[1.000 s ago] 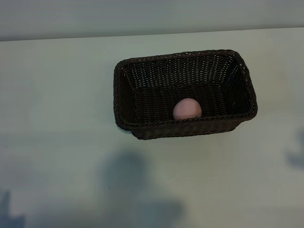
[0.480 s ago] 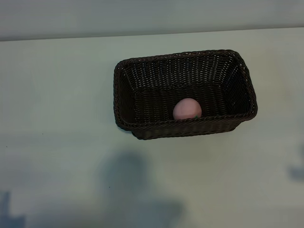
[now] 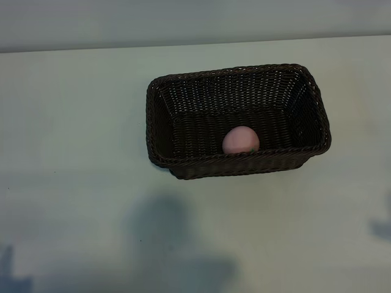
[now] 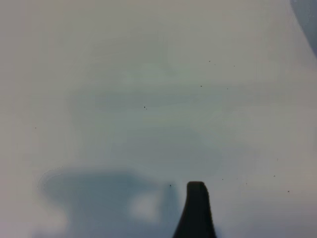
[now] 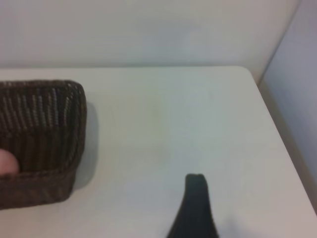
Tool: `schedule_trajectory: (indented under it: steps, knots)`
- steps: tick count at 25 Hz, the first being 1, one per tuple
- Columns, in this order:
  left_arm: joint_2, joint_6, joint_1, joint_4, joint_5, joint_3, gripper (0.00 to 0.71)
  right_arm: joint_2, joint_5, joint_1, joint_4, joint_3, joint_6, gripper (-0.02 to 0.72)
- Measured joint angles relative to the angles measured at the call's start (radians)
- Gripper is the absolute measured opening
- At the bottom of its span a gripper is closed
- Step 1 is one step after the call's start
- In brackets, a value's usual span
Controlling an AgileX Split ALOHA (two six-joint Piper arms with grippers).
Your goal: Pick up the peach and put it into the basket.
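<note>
The pale-pink peach [image 3: 241,140] lies inside the dark-brown woven basket [image 3: 160,122], against its near wall. Neither gripper shows in the exterior view. In the right wrist view, one dark fingertip [image 5: 195,198] of my right gripper hangs over bare table to the side of the basket [image 5: 44,124], and a sliver of the peach [image 5: 7,162] shows within it. The left wrist view holds one dark fingertip [image 4: 196,206] of my left gripper over bare table. Both grippers are open with nothing in them.
The pale table [image 3: 73,152] runs back to a light wall [image 3: 183,21]. In the right wrist view the table's side edge [image 5: 280,134] and far corner lie beyond the basket. Arm shadows fall on the table's near side [image 3: 165,238].
The shadow at the table's right edge has slid toward the front in the exterior view. The peach and basket have not moved.
</note>
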Motion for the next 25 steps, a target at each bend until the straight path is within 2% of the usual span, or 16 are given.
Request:
schedule_trajectory:
  steps: [8, 14, 18, 21, 25]
  knots:
    - [0.000, 0.000, 0.000, 0.000, 0.000, 0.000, 0.592, -0.007, 0.063, 0.011, 0.005, 0.000, 0.005, 0.562]
    - [0.000, 0.000, 0.000, 0.000, 0.000, 0.000, 0.592, -0.111, 0.047, 0.014, 0.004, 0.001, 0.006, 0.562]
    - [0.000, 0.000, 0.000, 0.000, 0.000, 0.000, 0.592, -0.164, 0.038, 0.054, 0.000, 0.006, 0.019, 0.562]
    - [0.000, 0.000, 0.000, 0.000, 0.000, 0.000, 0.592, -0.164, 0.056, 0.093, -0.002, 0.027, 0.050, 0.562]
    - [0.000, 0.000, 0.000, 0.000, 0.000, 0.000, 0.592, -0.164, 0.075, 0.131, -0.002, 0.062, 0.060, 0.562]
